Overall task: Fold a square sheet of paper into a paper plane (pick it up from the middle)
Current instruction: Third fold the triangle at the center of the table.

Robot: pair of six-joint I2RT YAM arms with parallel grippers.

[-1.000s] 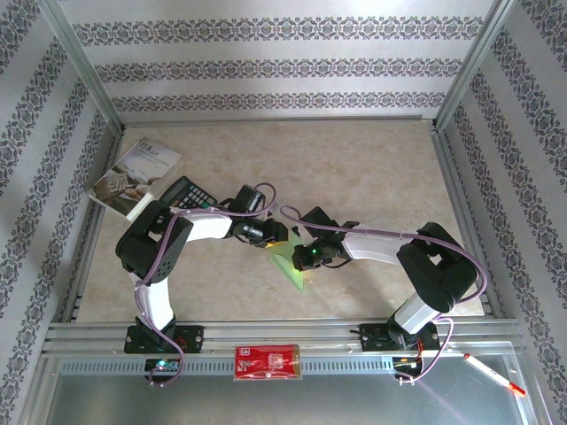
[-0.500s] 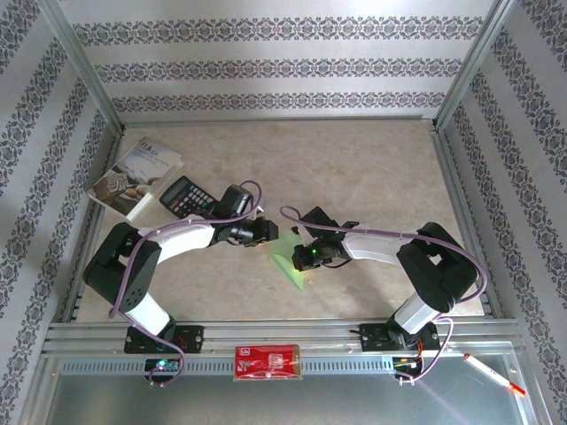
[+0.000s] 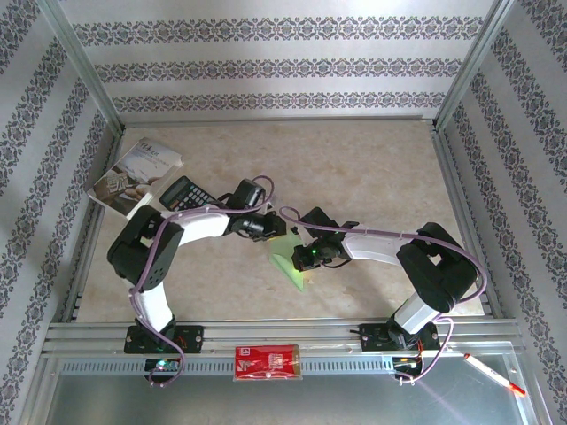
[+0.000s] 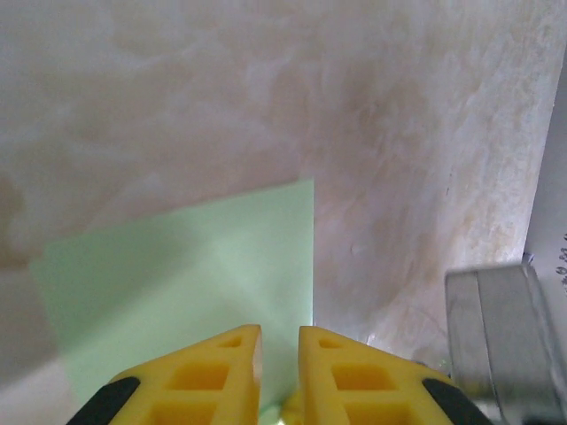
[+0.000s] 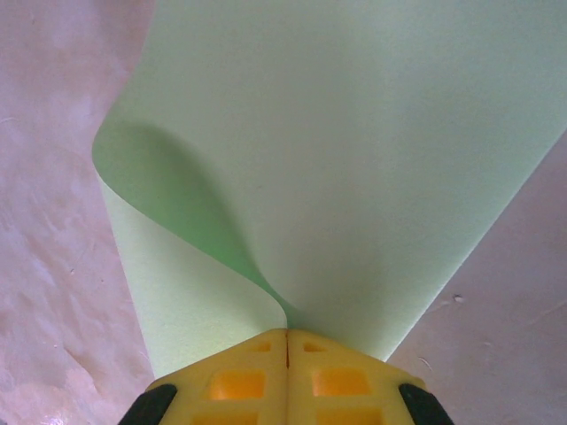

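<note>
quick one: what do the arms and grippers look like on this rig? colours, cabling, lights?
The left arm and right arm: white links, chunky black joint housings, a purple cable looped along each. A green light at the right wrist. The left gripper and right gripper: yellow moulded fingers with rectangular pockets, black patches at the outer sides.

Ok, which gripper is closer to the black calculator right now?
Left. The left gripper is to the calculator's right, at the green sheet's far edge; the right gripper lies farther right, pinching that sheet.
</note>
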